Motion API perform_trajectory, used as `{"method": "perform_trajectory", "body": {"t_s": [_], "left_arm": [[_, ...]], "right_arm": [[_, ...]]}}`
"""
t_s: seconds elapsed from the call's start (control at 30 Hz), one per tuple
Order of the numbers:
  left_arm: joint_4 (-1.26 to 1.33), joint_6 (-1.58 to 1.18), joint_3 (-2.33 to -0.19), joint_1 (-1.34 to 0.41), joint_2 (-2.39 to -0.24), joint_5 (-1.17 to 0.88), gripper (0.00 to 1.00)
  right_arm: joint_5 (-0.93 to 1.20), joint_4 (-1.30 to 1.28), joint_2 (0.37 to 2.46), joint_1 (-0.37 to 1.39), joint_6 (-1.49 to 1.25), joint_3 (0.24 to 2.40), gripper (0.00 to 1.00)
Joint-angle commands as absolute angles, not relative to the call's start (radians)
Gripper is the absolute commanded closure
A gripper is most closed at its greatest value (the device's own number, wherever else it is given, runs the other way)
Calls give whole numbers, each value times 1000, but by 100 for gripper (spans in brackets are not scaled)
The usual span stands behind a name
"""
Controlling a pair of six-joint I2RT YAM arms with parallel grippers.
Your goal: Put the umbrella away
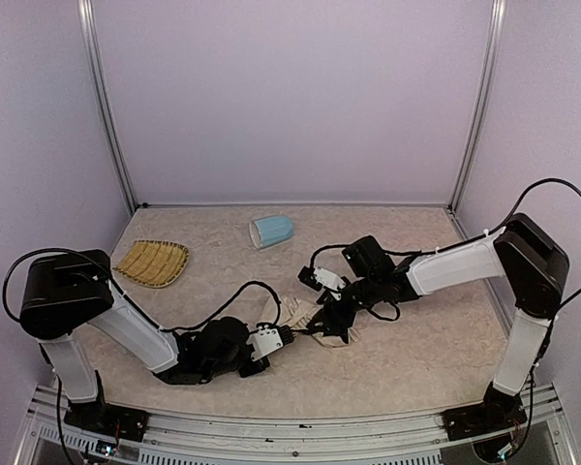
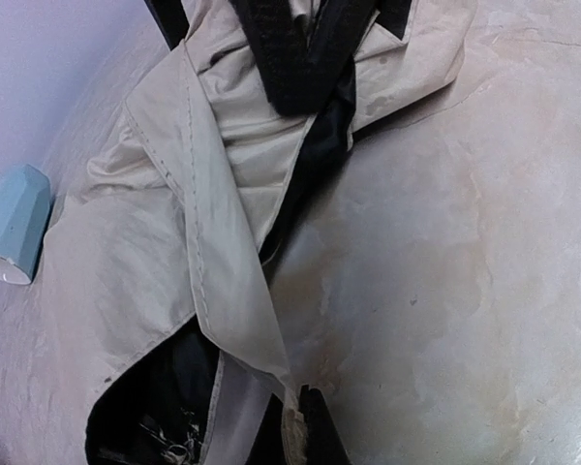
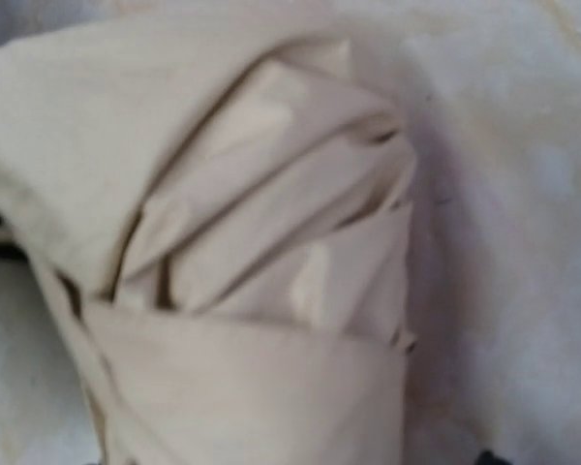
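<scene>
Two neighbours — mug (image 1: 271, 231), straw tray (image 1: 153, 262) — beyond umbrella (image 1: 296, 312)

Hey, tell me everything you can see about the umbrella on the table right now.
The umbrella is collapsed but not bundled. Its cream-beige fabric sits in loose, crumpled folds with stitched seams, and black lining shows in the gaps. It lies on the mottled table, mid-front. The left end effector and right end effector meet at it from either side; the left grips its fabric, the right is open.
</scene>
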State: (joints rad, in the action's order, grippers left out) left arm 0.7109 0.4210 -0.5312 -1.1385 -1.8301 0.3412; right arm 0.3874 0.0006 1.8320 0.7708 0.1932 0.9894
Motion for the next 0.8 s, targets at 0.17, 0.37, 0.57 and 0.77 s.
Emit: {"method": "perform_trajectory", "body": {"t_s": [0.17, 0.37, 0.57, 0.77], "left_arm": [[675, 400, -521, -1139, -1714, 306, 100], [609, 372, -507, -1111, -1510, 207, 100], [588, 329, -441, -990, -1382, 213, 100], [595, 346, -479, -990, -1529, 267, 100]], "right_arm": [[317, -62, 1866, 799, 257, 970, 28], [293, -63, 1877, 791, 227, 959, 64], [296, -77, 1894, 783, 206, 952, 60], [321, -78, 1889, 784, 198, 945, 57]]}}
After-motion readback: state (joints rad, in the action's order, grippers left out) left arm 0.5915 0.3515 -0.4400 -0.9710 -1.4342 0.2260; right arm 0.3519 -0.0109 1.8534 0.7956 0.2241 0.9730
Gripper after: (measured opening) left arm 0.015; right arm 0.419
